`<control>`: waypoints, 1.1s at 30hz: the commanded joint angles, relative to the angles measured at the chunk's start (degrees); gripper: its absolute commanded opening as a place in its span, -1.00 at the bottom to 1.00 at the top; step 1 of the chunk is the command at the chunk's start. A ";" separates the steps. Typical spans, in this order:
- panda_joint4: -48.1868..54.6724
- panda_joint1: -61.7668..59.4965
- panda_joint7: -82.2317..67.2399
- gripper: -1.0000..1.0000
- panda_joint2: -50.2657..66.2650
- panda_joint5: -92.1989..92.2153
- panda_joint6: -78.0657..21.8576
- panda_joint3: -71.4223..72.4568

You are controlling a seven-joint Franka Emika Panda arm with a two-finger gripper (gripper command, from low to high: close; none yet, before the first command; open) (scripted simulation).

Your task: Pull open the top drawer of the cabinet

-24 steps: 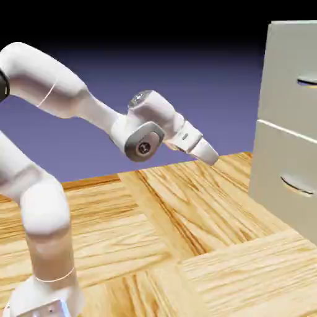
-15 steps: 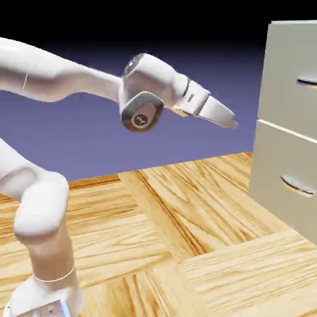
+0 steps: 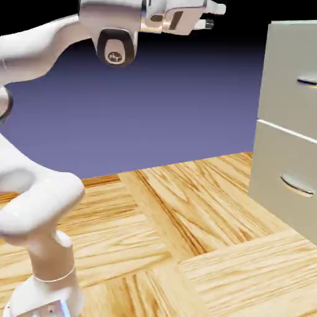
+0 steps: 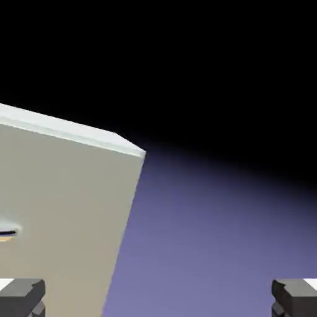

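Note:
The tall pale grey-beige cabinet (image 3: 286, 133) stands at the exterior view's right edge. Its top drawer (image 3: 286, 71) sits flush above the seam, with a curved grey handle (image 3: 308, 80). My gripper (image 3: 213, 17) hangs high near the picture's top, well left of the cabinet and about level with its top, pointing toward it. In the hand view the cabinet (image 4: 62, 198) fills the lower left and the drawer's handle (image 4: 7, 233) peeks in at the left edge. Both fingertips (image 4: 21, 297) stand far apart with nothing between them, so my gripper (image 4: 158, 300) is open.
The lower drawer (image 3: 278, 186) with its own curved handle (image 3: 297, 184) lies beneath the seam. A wooden parquet tabletop (image 3: 186, 235) spreads below, and my arm's base (image 3: 46, 291) rises at the lower left.
The arm has swung the hand steeply upward from just above the table to near the picture's top, levelling it toward the cabinet. The cabinet and its drawers have not moved.

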 commanded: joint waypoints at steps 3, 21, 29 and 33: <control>3.89 -6.23 -6.31 0.00 -2.80 7.04 -1.46 3.06; 27.19 -43.61 -44.13 0.00 -19.57 49.28 -10.24 21.39; 37.55 -60.22 -60.94 0.00 -27.02 68.05 -14.14 29.53; 42.73 -68.53 -69.34 0.00 -30.75 77.44 -16.09 33.61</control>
